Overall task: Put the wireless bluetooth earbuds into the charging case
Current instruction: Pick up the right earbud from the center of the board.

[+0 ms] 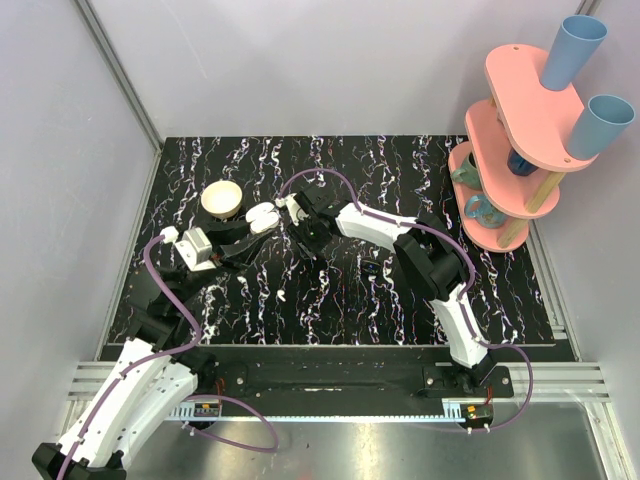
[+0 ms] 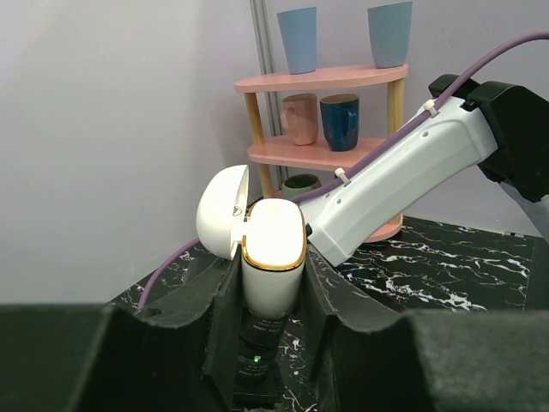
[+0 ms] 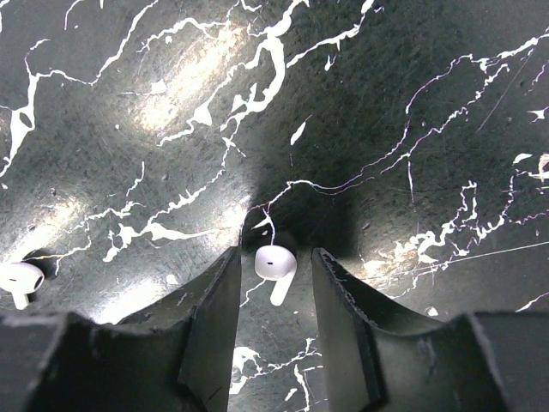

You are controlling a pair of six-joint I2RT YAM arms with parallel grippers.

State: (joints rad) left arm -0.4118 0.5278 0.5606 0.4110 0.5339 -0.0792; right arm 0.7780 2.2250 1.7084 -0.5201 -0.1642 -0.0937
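Observation:
The charging case (image 2: 274,236) is white with a gold rim. Its lid (image 2: 221,210) hangs open to the left. My left gripper (image 2: 273,259) is shut on the case body and holds it upright above the table; both also show in the top view, the case (image 1: 263,217) just right of the gripper (image 1: 248,228). My right gripper (image 3: 274,283) is open and points down at the table, far below the case (image 1: 301,222). One white earbud (image 3: 274,264) lies between its fingers with a gap on each side. A second earbud (image 3: 19,279) lies at the far left.
A pink three-tier rack (image 1: 520,150) with blue cups (image 1: 572,50) and mugs stands at the back right. A round cream dish (image 1: 221,197) sits behind the left gripper. Grey walls close in the black marbled table (image 1: 330,290).

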